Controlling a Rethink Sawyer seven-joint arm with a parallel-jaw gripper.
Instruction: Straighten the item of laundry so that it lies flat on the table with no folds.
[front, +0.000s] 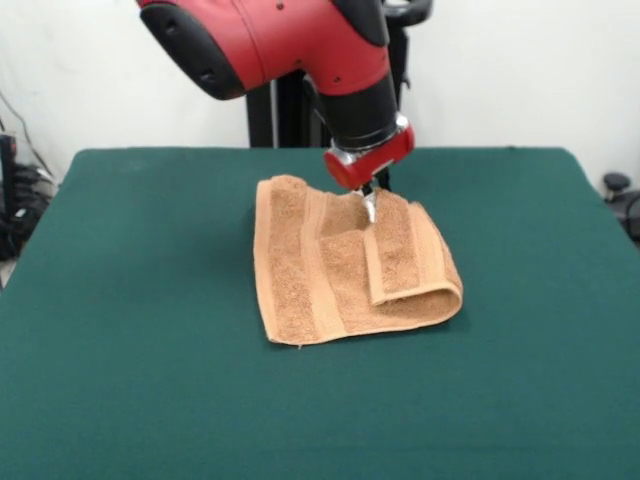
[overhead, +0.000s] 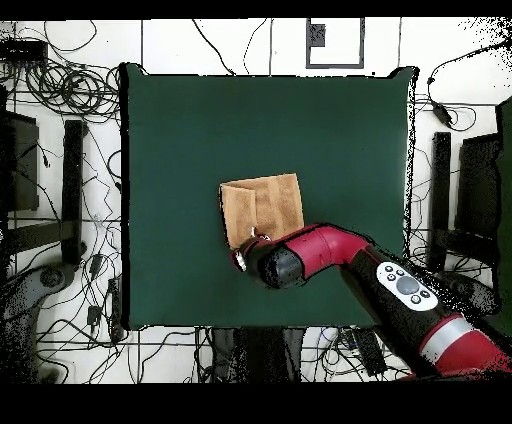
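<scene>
— Standing by the tabletop (front: 120, 380): what is the position of the towel (front: 300, 270)?

— Near the middle, a little toward the robot's side. One side panel is doubled back over the rest, with a rolled fold at the corner nearest the front camera — so not yet flat.

— And the hand (front: 370, 208)?

— Down at the towel's far edge, tips pressed into the cloth just where the folded flap begins. I judge it is placed there to take that flap and draw it outward. The tips look narrow and close together, but whether they pinch cloth — I cannot tell.

— What does the front view give that the overhead does not?

— The fold in closer detail: the raised roll, the woven bands, the layering. From above the towel reads as a tan patch with the folded flap and its edge showing.

— And the overhead?

— The towel's place on the green surface, with wide bare margins all round. The arm (overhead: 330, 250) covers the hand and the towel's near edge there.
</scene>
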